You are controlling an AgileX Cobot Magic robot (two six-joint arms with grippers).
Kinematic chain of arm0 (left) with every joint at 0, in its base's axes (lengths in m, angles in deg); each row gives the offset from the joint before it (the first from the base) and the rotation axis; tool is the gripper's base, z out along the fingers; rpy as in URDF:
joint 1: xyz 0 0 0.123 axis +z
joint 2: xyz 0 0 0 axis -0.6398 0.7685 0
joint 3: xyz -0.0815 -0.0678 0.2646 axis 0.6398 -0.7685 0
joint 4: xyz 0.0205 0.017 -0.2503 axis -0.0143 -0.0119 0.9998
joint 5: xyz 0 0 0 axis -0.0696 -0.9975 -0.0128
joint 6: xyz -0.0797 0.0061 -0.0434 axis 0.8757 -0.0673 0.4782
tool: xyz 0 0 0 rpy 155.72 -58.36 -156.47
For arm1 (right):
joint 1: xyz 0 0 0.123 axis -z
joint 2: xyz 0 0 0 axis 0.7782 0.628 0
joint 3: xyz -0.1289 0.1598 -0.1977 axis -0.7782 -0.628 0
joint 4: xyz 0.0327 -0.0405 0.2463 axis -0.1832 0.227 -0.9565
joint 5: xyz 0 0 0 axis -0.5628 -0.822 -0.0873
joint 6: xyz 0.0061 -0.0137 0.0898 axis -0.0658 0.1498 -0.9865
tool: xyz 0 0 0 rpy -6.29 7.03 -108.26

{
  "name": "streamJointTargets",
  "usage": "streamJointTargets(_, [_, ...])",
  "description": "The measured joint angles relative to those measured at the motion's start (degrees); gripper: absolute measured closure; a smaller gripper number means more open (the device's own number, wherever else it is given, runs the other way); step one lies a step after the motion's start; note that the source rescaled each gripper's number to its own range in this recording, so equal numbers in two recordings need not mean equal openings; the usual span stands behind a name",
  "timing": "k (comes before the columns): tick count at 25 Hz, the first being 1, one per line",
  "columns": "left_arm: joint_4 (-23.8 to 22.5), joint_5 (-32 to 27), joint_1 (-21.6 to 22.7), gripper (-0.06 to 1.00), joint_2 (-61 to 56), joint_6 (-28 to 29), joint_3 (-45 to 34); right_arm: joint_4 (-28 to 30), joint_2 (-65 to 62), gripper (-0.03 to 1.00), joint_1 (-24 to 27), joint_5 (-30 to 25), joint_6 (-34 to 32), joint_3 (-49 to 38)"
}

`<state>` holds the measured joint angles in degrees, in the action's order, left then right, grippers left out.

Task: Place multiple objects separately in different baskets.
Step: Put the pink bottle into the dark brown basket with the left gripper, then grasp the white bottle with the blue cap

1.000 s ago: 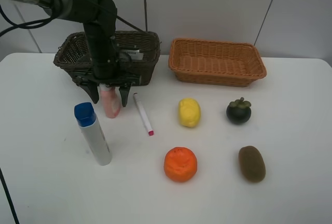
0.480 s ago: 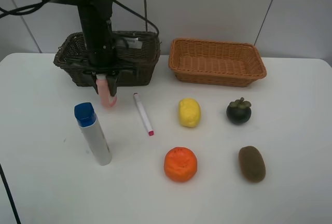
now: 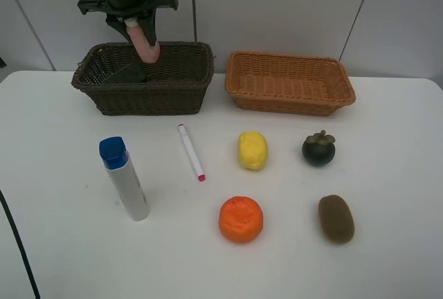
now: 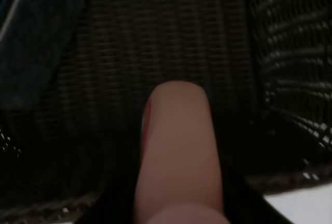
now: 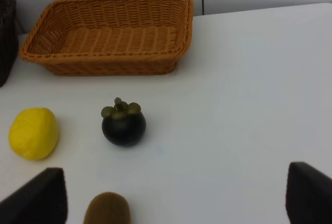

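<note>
My left gripper (image 3: 136, 23) is shut on the pink bottle (image 3: 145, 41) and holds it tilted above the dark brown basket (image 3: 178, 90). In the left wrist view the pink bottle (image 4: 176, 156) hangs over the basket's woven floor (image 4: 155, 42). A dark green eraser (image 3: 127, 74) lies inside at the left. On the table lie the blue-capped tube (image 3: 124, 178), white marker (image 3: 191, 151), lemon (image 3: 252, 149), orange (image 3: 241, 219), mangosteen (image 3: 318, 149) and kiwi (image 3: 336, 219). My right gripper (image 5: 174, 182) stands open with nothing in it, high over the table.
The orange-tan basket (image 3: 291, 83) stands to the right of the dark one at the back of the white table; its inside (image 5: 109, 35) holds nothing. A grey panelled wall rises behind both baskets. The lemon (image 5: 33, 133) shows in the right wrist view.
My left gripper shut on the pink bottle on the table, lifted it, and carried it back and up over the dark brown basket. Nothing else moved.
</note>
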<state>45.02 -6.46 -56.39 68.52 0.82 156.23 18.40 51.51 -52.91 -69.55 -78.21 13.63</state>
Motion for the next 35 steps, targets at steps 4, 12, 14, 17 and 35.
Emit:
streamJointTargets(4, [-0.36,0.0,3.02,0.65,6.11,0.18,1.92,0.0,0.0,-0.03,0.0,0.0,0.0,0.0])
streamJointTargets(12, [1.4,0.08,3.48,0.12,8.4,2.58,2.26,0.0,0.0,-0.03,0.0,0.0,0.0,0.0])
streamJointTargets(14, [2.26,0.08,3.48,0.09,8.4,3.43,2.26,0.0,0.0,-0.03,0.0,0.0,0.0,0.0])
streamJointTargets(17, [3.96,0.03,3.48,0.08,7.92,3.51,3.04,0.0,0.0,-0.03,0.0,0.0,0.0,0.0])
streamJointTargets(35, [7.93,0.01,-7.99,0.08,-32.4,3.8,-40.91,0.0,0.0,-0.03,0.0,0.0,0.0,0.0])
